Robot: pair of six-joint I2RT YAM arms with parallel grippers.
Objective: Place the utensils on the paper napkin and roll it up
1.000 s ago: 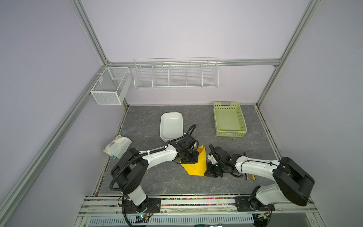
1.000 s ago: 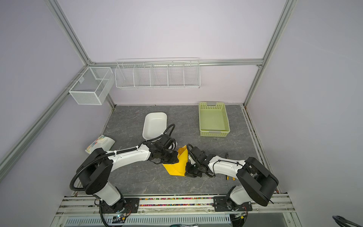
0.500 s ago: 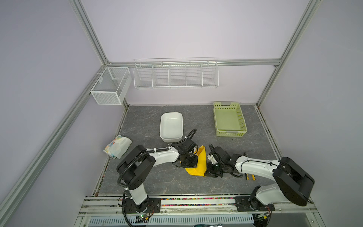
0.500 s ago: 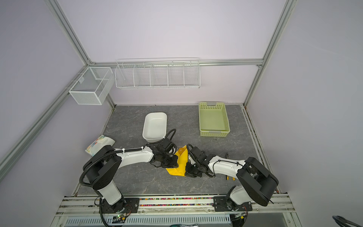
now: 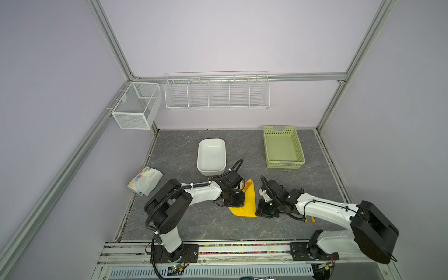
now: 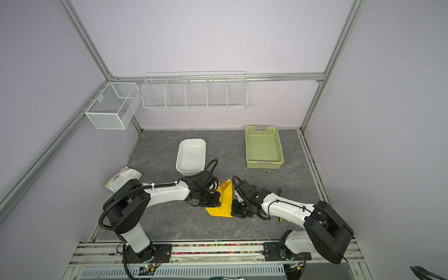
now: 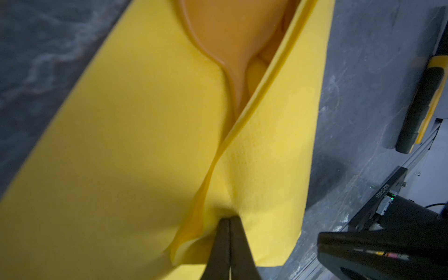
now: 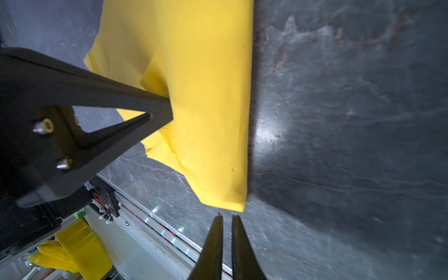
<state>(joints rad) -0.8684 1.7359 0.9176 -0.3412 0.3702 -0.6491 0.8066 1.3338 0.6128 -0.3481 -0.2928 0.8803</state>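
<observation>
Midway through the wrap, the left gripper [image 7: 229,221] stands pinched shut on a raised fold of the bright yellow, thin square paper napkin [image 5: 248,201]. The napkin lies half-folded on the dark grey marbled tabletop [image 5: 181,150] between the two arms. A thin orange plastic round-bowled spoon [image 7: 225,31] shows in the open mouth of the fold, and whatever else lies under the paper is hidden. The right gripper [image 8: 226,217] hovers just off a corner of the napkin, its jaws all but closed and holding nothing. The wrap looks loose, so the danger is the paper itself. A hard pull at the pinch could tear the thin sheet. It could also drag the bundle over the smooth top until the spoon slips out the open end, since no second grip holds it down.
</observation>
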